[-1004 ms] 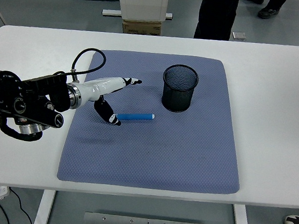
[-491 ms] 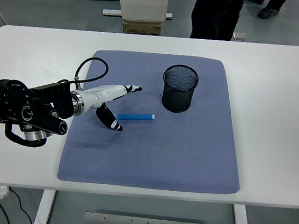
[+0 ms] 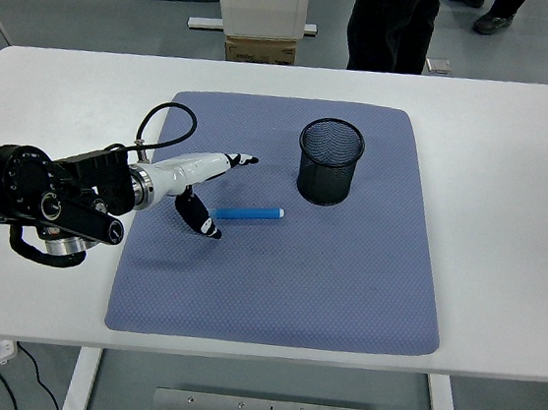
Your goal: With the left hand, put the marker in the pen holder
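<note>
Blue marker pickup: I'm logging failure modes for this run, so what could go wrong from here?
The blue marker lies flat on the grey mat, and the left hand is open at its left end, not yet gripping. A fingertip could nudge the round barrel and roll it away. A pinch that near the end may let the marker tilt or slip when lifted. The mesh pen holder stands loose on the mat, so a low carry might knock it over.

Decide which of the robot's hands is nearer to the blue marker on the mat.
Left. The left hand hangs open just left of the blue marker, its lower finger near the marker's left end. The right hand is out of view.
</note>
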Action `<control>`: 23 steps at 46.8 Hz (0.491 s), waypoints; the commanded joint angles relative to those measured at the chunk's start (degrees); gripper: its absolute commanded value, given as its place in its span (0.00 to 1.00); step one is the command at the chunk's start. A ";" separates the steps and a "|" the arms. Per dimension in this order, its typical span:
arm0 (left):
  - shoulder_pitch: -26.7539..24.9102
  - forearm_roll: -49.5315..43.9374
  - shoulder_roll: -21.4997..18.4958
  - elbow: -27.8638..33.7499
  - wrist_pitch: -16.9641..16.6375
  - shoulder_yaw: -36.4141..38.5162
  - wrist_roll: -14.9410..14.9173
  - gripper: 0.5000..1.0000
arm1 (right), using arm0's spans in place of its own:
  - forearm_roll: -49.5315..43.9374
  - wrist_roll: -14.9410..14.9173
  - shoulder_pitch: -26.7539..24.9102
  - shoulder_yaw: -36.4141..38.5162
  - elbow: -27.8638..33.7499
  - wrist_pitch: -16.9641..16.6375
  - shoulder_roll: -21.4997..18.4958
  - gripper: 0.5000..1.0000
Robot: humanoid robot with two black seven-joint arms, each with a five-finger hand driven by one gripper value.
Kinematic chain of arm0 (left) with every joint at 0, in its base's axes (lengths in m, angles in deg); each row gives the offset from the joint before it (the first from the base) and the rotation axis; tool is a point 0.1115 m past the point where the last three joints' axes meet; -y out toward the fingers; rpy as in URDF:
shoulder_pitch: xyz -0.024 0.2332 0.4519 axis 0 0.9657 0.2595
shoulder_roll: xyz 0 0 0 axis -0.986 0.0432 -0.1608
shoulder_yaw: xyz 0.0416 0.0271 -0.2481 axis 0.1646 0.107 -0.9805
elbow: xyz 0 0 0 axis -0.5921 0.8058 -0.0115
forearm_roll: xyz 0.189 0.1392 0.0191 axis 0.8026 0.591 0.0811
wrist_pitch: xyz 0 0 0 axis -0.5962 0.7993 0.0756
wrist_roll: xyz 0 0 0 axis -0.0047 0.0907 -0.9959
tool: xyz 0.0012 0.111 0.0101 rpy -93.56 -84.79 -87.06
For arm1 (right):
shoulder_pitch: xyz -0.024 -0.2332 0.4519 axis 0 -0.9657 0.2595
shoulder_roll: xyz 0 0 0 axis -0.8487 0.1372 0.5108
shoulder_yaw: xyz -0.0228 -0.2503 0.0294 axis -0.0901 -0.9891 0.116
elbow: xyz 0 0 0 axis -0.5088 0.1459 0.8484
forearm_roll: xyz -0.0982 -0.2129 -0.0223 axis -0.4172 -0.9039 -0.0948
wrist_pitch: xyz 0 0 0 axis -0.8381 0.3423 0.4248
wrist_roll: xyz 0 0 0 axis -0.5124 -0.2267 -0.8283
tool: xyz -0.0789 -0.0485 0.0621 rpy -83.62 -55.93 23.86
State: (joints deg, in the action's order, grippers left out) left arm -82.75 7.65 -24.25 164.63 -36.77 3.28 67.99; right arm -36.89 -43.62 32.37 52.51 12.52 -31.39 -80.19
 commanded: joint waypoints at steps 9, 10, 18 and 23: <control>0.93 -0.09 0.88 -1.04 0.00 0.00 -0.19 0.91 | 0.00 0.00 0.00 0.00 0.00 0.00 0.00 1.00; 0.93 0.00 0.88 -1.04 0.00 0.00 -0.27 0.89 | 0.00 0.00 0.00 0.00 0.00 0.00 0.00 1.00; 1.10 -0.09 0.97 -1.04 0.00 0.00 -0.45 0.76 | 0.00 0.00 0.00 0.00 0.00 0.00 0.00 1.00; 1.10 -0.44 1.06 -1.04 0.00 0.00 -0.45 0.68 | 0.00 0.00 0.00 0.00 0.00 0.00 0.00 1.00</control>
State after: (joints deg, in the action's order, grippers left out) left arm -81.65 7.47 -23.21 163.58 -36.77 3.28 67.55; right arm -36.89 -43.62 32.37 52.51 12.51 -31.40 -80.19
